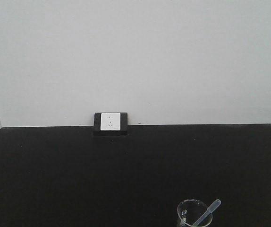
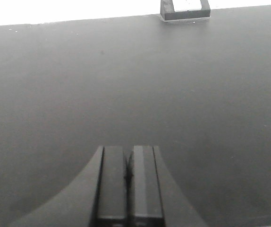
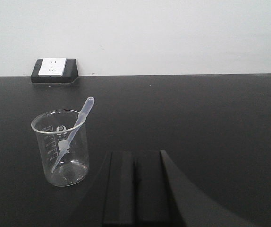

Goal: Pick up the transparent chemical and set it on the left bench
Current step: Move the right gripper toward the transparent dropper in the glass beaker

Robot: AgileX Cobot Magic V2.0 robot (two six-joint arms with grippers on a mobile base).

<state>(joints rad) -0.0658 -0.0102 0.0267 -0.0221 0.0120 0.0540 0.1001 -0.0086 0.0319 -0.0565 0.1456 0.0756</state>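
Clear pipette point(image 3: 72, 133) inside glass beaker point(image 3: 42, 150)

A slim, clear, colourless plastic pipette point(image 3: 72, 134) stands tilted inside an upright clear glass beaker point(image 3: 40, 150) on a black bench point(image 3: 197, 118). Its thin tip rests near the beaker's bottom. Its stem leans on the rim, and its squeeze bulb sticks out above the rim, pointing up and to the right. The front view shows the same pipette point(image 1: 207, 213) at the bottom edge.
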